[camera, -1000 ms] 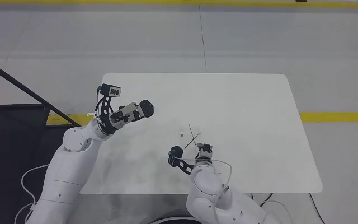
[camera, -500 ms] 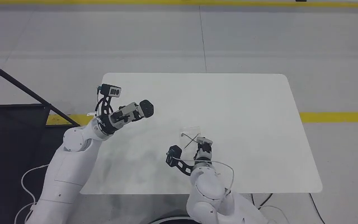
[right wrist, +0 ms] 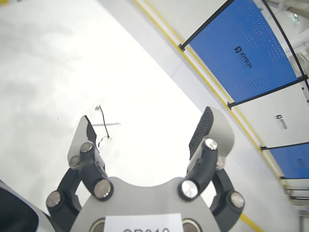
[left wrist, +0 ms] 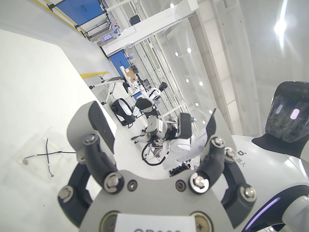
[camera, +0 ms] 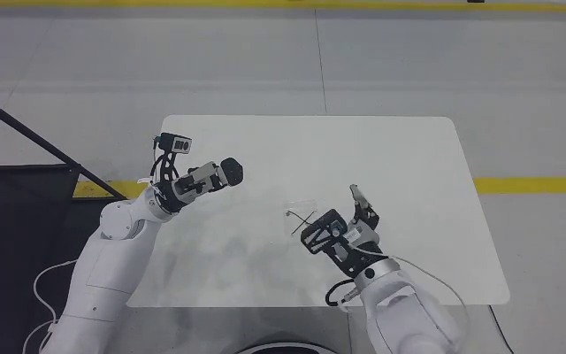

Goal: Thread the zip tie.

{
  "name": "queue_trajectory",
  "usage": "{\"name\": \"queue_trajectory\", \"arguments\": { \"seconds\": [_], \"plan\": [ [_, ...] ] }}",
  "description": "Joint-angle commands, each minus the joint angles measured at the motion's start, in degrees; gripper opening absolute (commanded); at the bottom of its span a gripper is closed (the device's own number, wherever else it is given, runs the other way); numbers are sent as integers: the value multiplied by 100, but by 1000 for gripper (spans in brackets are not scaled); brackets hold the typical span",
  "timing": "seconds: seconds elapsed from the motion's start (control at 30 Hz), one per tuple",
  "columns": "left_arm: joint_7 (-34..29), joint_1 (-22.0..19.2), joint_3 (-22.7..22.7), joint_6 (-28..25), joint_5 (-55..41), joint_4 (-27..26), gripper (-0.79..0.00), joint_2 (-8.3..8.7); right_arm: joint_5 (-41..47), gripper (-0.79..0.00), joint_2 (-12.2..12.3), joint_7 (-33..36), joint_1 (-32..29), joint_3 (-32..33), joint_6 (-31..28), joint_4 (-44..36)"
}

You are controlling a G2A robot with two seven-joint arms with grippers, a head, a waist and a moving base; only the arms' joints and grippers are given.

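Observation:
A thin black zip tie [camera: 303, 219] lies crossed over a pale zip tie [camera: 294, 213] on a small clear sheet near the middle of the white table [camera: 398, 159]. The left wrist view shows the black zip tie [left wrist: 48, 154] and the pale zip tie [left wrist: 32, 156] off to one side of my open, empty left gripper [left wrist: 154, 119]. My left gripper [camera: 230, 170] hangs above the table's left part, well away from the ties. My right gripper [camera: 363, 204] is open and empty, just right of the ties. In the right wrist view the black zip tie [right wrist: 104, 121] lies beyond one finger [right wrist: 88, 130].
The table's near edge runs close under the right arm. A black panel [camera: 35, 212] stands off the left side of the table. A yellow floor line [camera: 522, 184] passes on the right.
My right arm has swung away from the zip ties to the right, and its gripper now sits clear of them. The black tie has turned to lie across the pale one. The left arm has not moved.

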Motion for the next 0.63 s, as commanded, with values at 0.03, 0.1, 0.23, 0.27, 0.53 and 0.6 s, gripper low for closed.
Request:
{"name": "queue_trajectory", "arguments": {
  "seconds": [0.03,0.1,0.23,0.27,0.53,0.6],
  "plan": [
    [0,0,0,0,0,0,0,0,715,0,53,-1302,-444,759,-29,-44],
    [0,0,0,0,0,0,0,0,1129,0,77,-1960,-679,1190,-38,-32],
    [0,0,0,0,0,0,0,0,1907,0,103,-2979,-1014,1838,-214,95],
    [0,0,0,0,0,0,0,0,2038,0,109,-3134,-1071,1970,-292,141],
    [0,0,0,0,0,0,0,0,2072,-1,113,-3167,-1089,2009,-328,157],
    [0,0,0,0,0,0,-1,0,2072,-1,112,-3167,-1089,2009,-328,156]
  ]
}}
